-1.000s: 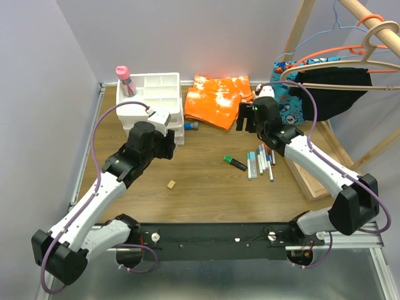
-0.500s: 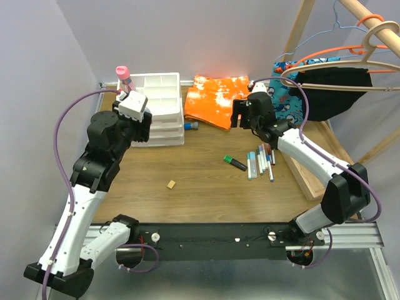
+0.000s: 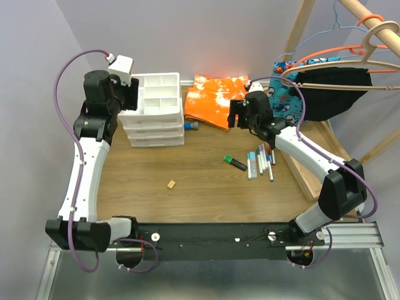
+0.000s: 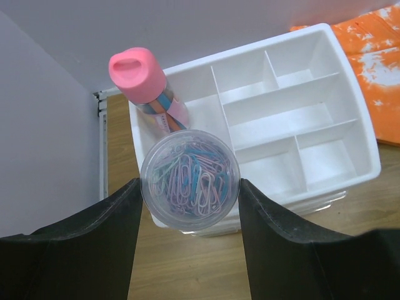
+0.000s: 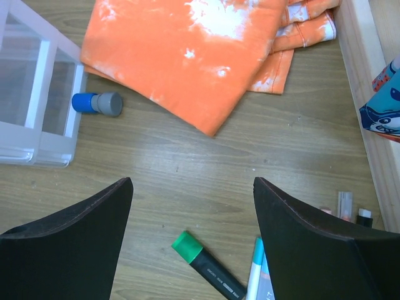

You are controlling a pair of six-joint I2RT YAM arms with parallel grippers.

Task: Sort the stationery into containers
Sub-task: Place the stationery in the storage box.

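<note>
A round clear tub (image 4: 189,181) of pastel pink, blue and purple paper clips is clamped between the black fingers of the left gripper (image 4: 189,187). It hangs over the near left corner of the white drawer unit (image 4: 281,122). A pink-capped bottle (image 4: 147,84) leans in the unit's back left compartment. The right gripper (image 5: 192,181) hangs open over the wooden table (image 5: 187,162), above a green-capped marker (image 5: 209,265) and near a blue-capped tube (image 5: 97,103) and an orange cloth (image 5: 187,56).
</note>
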